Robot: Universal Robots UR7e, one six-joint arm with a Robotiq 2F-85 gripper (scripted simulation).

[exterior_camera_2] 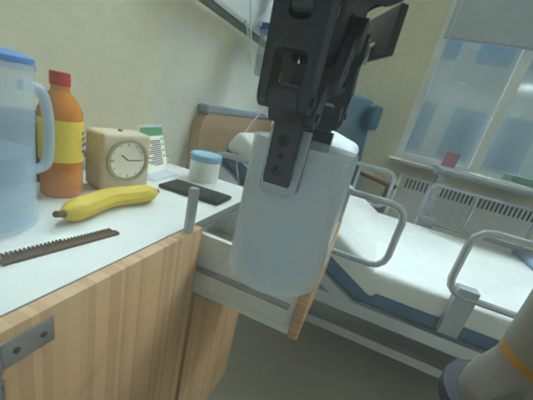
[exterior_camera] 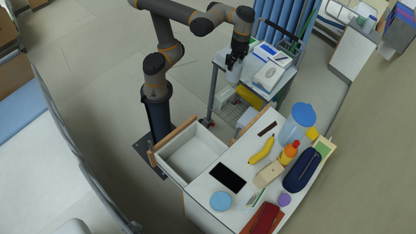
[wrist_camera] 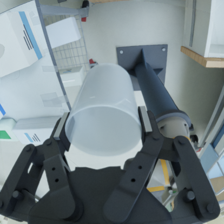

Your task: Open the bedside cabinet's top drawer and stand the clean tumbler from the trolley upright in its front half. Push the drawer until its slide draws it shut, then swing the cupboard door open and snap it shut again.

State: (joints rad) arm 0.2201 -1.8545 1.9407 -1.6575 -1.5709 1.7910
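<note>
The clear tumbler point(exterior_camera: 233, 72) point(exterior_camera_2: 289, 215) point(wrist_camera: 104, 108) hangs upright in my closed gripper point(exterior_camera: 234, 61) point(exterior_camera_2: 297, 172) point(wrist_camera: 102, 123), held by its rim in the air beside the trolley's near edge. The trolley point(exterior_camera: 256, 72) stands behind it with boxes on its top shelf. The bedside cabinet's top drawer point(exterior_camera: 186, 149) point(exterior_camera_2: 258, 258) stands pulled out and empty, below and nearer than the tumbler. Its wooden front with a grey handle point(exterior_camera: 150, 145) faces the arm's base point(exterior_camera: 157, 116). The cupboard door point(exterior_camera_2: 103, 318) below the cabinet's top is closed.
The trolley's frame and lower basket point(exterior_camera: 230, 107) lie just beside the tumbler. The cabinet top carries a jug point(exterior_camera: 297, 125), bottle point(exterior_camera: 288, 152), banana point(exterior_camera: 262, 151), clock point(exterior_camera: 267, 174), phone point(exterior_camera: 227, 177) and comb point(exterior_camera: 267, 128). A bed with rails point(exterior_camera_2: 430, 249) runs beyond the drawer.
</note>
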